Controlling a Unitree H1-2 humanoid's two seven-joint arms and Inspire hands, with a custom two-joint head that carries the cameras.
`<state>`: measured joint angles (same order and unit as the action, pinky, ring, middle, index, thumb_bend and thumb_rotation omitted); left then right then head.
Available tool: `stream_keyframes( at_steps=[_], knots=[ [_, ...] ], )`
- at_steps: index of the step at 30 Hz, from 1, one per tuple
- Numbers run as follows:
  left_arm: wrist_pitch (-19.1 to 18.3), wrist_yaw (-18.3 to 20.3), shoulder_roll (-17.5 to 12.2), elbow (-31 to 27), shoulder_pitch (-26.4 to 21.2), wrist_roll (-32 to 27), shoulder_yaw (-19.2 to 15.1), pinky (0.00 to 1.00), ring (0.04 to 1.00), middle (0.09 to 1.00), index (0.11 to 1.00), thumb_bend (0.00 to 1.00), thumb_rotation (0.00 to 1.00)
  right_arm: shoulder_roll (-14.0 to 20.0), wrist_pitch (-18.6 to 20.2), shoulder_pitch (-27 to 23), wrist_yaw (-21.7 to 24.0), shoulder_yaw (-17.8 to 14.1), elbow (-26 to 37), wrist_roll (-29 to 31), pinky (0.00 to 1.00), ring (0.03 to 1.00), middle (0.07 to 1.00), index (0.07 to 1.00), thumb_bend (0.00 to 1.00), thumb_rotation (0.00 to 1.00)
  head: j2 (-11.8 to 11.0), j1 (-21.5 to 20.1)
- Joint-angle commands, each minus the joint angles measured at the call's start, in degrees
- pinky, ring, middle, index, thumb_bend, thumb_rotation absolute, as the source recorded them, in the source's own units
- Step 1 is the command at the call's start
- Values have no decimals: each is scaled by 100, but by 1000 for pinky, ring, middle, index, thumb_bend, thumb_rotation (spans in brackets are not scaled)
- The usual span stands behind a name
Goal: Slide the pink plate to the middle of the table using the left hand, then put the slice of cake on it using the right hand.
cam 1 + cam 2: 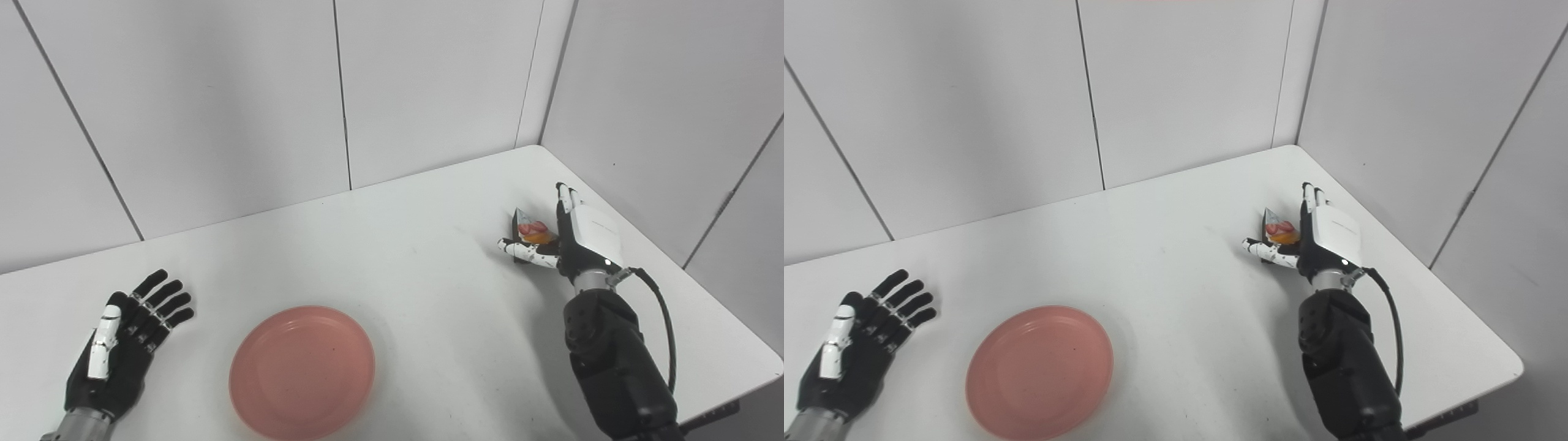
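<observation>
Pink plate (302, 372) sits flat on the white desk (429, 257), near the front edge and left of centre, with nothing on it. Left robot hand (125, 343) lies beside it to the left, palm up, fingers spread, released and apart from the plate. Slice of cake (531, 231), topped with red and orange pieces, stands at the far right of the desk. Right robot hand (572, 236) is placed around it, thumb in front and fingers behind; a firm grasp cannot be confirmed.
</observation>
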<state>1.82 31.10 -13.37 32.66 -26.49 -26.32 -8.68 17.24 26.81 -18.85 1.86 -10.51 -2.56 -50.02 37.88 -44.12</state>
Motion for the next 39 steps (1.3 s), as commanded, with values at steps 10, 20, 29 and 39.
stream_keyframes(
  at_steps=[10,20,29,39],
  knots=[
    [-271,-147,-8,199,821,94,-8,739,768,783,773,570,825,174,8,-420,-188,138,-266,74,828,976,1000,1000,1000,647,39,37],
    [-307,-124,-27,144,840,76,-4,740,768,780,770,575,826,310,11,-520,-55,241,-533,-324,858,977,1000,1000,1000,641,97,39],
    [-352,-127,-38,90,854,71,5,741,771,784,780,558,836,192,10,-536,211,1,-474,-896,910,943,972,985,1000,561,130,38],
    [-407,-181,-21,6,880,75,3,737,766,778,771,549,842,-10,2,-542,-431,-249,-261,-694,245,335,436,714,892,253,150,49]
  ],
)
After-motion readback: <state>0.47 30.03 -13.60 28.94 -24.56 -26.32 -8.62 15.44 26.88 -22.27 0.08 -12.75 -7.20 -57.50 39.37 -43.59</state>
